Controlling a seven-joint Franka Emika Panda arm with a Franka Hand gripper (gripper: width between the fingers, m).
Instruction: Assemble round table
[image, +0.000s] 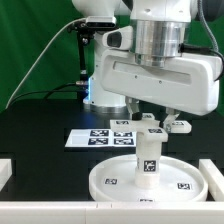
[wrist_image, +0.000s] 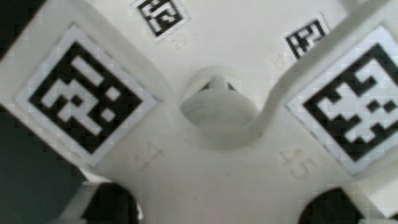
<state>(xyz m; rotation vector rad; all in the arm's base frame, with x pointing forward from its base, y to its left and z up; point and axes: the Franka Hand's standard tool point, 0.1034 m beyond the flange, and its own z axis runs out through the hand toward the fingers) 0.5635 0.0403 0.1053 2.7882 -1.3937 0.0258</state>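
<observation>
Clearly, the round disc (image: 150, 180) lies flat on the black desk (image: 40, 140), near the front edge, and the short thick leg (image: 149, 155) stands upright at its middle, with square tags on its sides. The end effector (image: 150, 128) is directly above the leg, and its fingers (image: 137, 118) are closed on the hub of a lobed foot at the leg's upper end. In the wrist view the lobed foot (wrist_image: 205, 120) fills the picture, very close to the camera, with large tags on two of its lobes. All parts look like hard, stiff plastic, probably light and a little slippery, so I judge that a firm grip across the hub of the foot is best. The wide disc is better left on the desk. Behind it lies the marker board (image: 105, 137).
</observation>
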